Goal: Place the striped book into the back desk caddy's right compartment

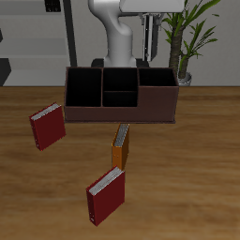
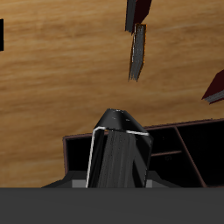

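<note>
My gripper is clamped on the striped book, which sticks straight out from between my fingers, its free end pointing down toward the table. Directly beneath that end lies the back desk caddy, and the book hangs over the right compartment, the wide black-floored end section, not yet down between its brown walls as far as I can judge. Further along the caddy from my tool are the two small middle sections, then the opposite end section. Out past the book's tip, beyond the caddy's front wall, an orange book stands on edge on the wood, with one red book farther out still and another red book off to the side. In the exterior view (where my hand is mostly above the frame) the caddy sits just ahead of my base, with the orange book near its front.
</note>
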Robot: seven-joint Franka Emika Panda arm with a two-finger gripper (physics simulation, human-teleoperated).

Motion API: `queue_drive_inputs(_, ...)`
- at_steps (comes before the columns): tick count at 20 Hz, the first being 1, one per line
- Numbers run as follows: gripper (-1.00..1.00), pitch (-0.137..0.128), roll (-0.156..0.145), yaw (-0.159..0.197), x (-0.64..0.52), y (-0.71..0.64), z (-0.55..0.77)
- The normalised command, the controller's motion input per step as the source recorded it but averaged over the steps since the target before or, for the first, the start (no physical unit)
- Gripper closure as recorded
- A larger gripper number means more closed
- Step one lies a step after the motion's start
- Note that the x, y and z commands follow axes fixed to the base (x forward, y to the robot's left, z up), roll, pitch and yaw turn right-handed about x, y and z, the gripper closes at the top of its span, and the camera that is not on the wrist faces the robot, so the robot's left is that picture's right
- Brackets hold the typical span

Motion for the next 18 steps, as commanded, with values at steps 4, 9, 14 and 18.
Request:
queue_drive_inputs(4,1.00,0.018,-0.035,0.006,-0.19,-0.17,-0.09)
queue_drive_inputs(9,1.00,0.030,-0.024,0.003,-0.14,-0.05,-0.12)
queue_drive_inputs(14,1.00,0.010,0.018,0.027,-0.22,0.08,-0.08)
queue_drive_inputs(18,1.00,0.033,0.028,0.016,-0.15,0.11,-0.12)
